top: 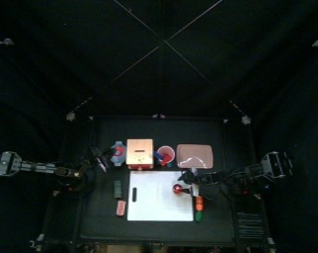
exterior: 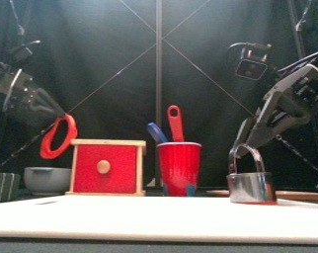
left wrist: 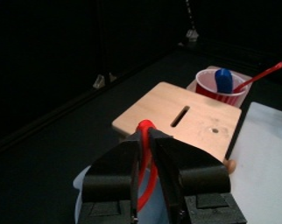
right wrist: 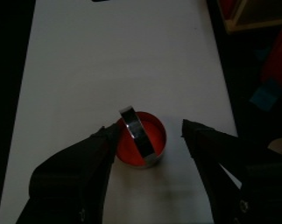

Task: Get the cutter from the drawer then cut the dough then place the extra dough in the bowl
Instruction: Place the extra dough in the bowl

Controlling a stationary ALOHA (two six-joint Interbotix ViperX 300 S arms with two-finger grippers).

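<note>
Up close, we saw the left fingers [left wrist: 185, 175] clamped on a red dough ring [exterior: 59, 136], which hung above the bowl [exterior: 45, 179] beside the box [exterior: 107, 166]. Our right fingers [right wrist: 75, 173] stood apart just above the cutter [right wrist: 137, 133]. It sat over a red disc [right wrist: 151, 152] on the board [right wrist: 109, 61], right of the cup [exterior: 179, 166].

I can read no text, number or brand from here. The wooden box [exterior: 107, 168] at 8 o'clock and the red cup [exterior: 178, 166] at 6 o'clock show plain faces.
</note>
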